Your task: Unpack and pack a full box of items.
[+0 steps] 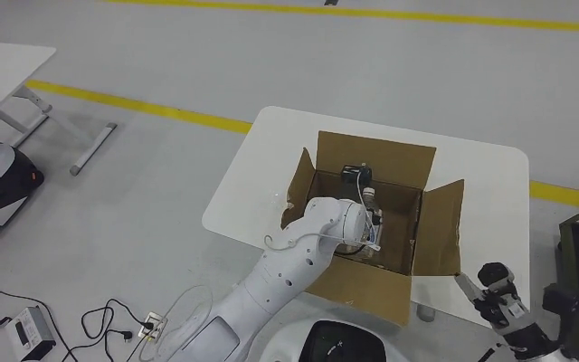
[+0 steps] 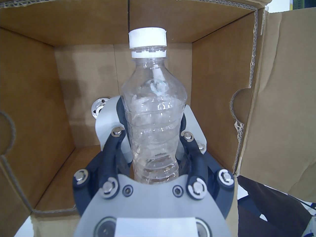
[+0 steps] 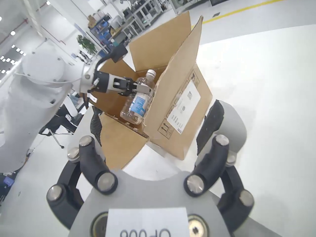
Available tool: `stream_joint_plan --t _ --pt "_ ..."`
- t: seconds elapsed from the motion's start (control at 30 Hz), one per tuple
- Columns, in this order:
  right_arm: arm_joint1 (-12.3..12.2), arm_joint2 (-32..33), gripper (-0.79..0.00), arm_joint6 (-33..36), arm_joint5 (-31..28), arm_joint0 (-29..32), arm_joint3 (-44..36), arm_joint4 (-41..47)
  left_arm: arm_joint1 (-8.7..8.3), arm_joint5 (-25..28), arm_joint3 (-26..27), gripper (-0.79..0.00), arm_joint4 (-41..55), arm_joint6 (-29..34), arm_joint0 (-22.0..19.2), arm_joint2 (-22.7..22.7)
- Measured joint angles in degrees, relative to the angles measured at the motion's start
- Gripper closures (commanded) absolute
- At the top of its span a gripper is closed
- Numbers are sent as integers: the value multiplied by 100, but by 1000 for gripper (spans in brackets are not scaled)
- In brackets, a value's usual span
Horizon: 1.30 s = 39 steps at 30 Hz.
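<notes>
An open cardboard box (image 1: pixel 375 154) stands in the middle of the white table (image 1: pixel 262 172). My left gripper (image 2: pixel 153 122) is inside the box, shut on a clear plastic bottle (image 2: pixel 154 87) with a white cap, gripped around its body. In the right wrist view the bottle (image 3: pixel 138 102) hangs tilted in the left gripper (image 3: pixel 142 88), inside the box. My right gripper (image 1: pixel 493 294) is off the table's near right corner, away from the box. Its fingers (image 3: pixel 214 117) stand wide open with nothing between them.
The box's flaps stand up and outward, the right one (image 1: pixel 443 226) leaning over the table. Bare tabletop (image 1: pixel 488 190) lies right of the box. A second table (image 1: pixel 18 72) stands far left, with cables (image 1: pixel 109 326) on the floor.
</notes>
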<state>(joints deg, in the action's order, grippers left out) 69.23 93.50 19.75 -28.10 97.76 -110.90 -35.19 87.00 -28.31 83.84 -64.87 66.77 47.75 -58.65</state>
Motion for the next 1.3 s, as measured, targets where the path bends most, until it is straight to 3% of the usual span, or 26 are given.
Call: stream_joint_plan --t 0.1,0.17,0.23,0.37,0.63,0.97,1.3 --pt "17 -265 -385 6 241 -170 150 -64 0 0 0 0 0 0 0 0" --pt "28 -434 -357 18 361 -283 241 -79 0 0 0 0 0 0 0 0" --pt "35 -574 -280 54 440 -399 328 -107 0 0 0 0 0 0 0 0" --pt "51 -760 0 114 701 -576 507 -13 0 0 0 0 0 0 0 0" --pt "61 -870 0 225 1140 -768 702 264 0 0 0 0 0 0 0 0" --pt "61 -869 0 222 1149 -769 702 252 0 0 0 0 0 0 0 0" --pt "104 -892 0 -215 1699 -832 790 729 0 5 5 0 3 -6 5 -3"
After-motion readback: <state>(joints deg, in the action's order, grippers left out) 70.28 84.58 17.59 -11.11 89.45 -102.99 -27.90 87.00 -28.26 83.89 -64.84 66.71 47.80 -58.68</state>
